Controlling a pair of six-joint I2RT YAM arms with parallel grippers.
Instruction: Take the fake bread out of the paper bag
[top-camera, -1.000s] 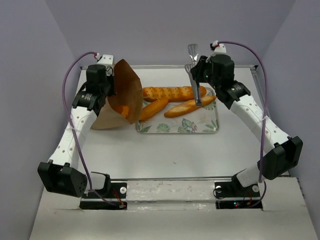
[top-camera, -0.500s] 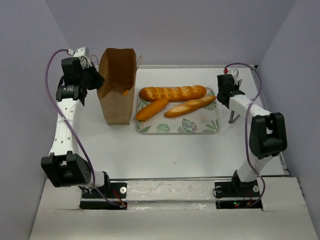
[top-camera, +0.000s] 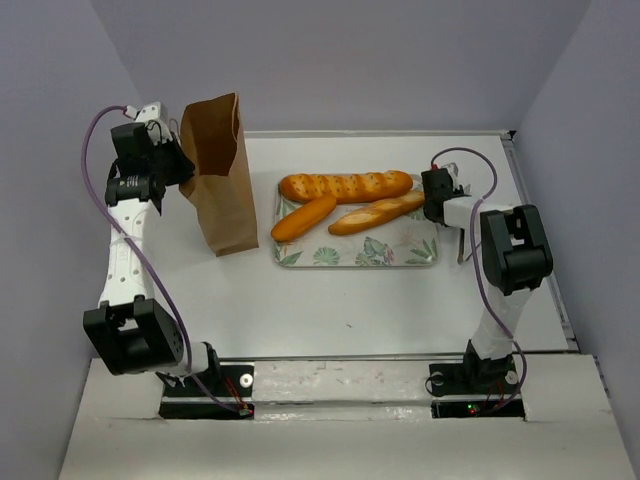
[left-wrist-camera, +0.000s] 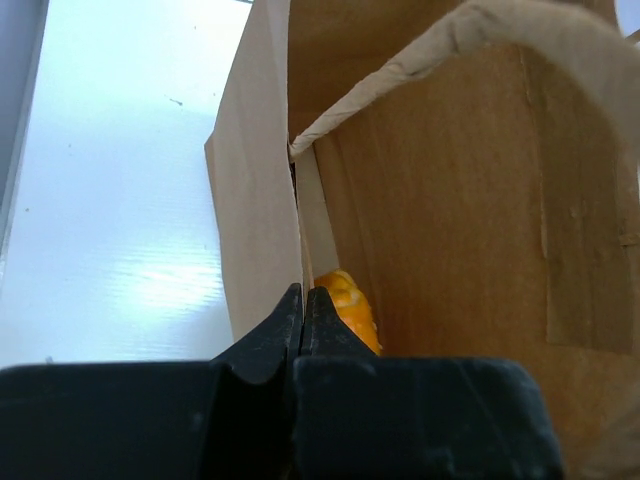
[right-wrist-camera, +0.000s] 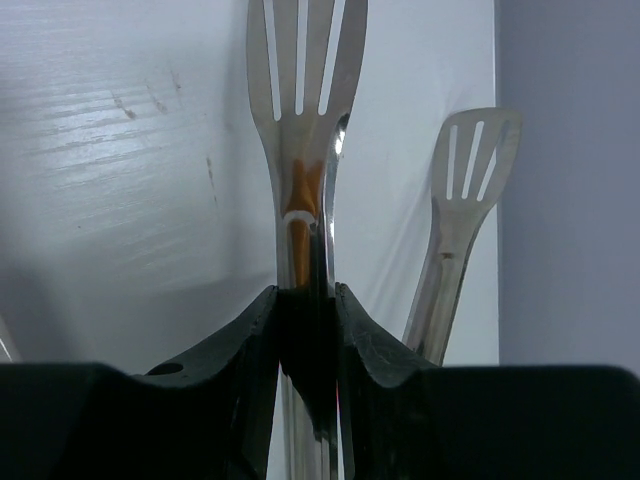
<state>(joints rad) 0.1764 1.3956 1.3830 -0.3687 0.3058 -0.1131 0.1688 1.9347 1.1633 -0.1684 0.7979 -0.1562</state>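
Observation:
The brown paper bag (top-camera: 222, 180) stands upright at the left of the table. My left gripper (top-camera: 184, 166) is shut on the rim of its side wall (left-wrist-camera: 262, 200). The left wrist view looks down into the bag, where an orange end of fake bread (left-wrist-camera: 347, 303) shows just past my left gripper (left-wrist-camera: 303, 298). Three more loaves lie on the tray: a long scored one (top-camera: 345, 186) and two shorter ones (top-camera: 304, 217) (top-camera: 381, 211). My right gripper (top-camera: 458, 228) is right of the tray, shut on metal tongs (right-wrist-camera: 304, 110) that point at the table.
A floral tray (top-camera: 360, 255) holding the loaves sits mid-table, right of the bag. The right arm is folded close beside the tray's right edge. The table's metal edge rail (top-camera: 545, 240) and the right wall run just beyond it.
The bag went from tilted over the tray to standing upright as my left arm swung back left. My right arm carried the tongs from above the loaves down to the tray's right side.

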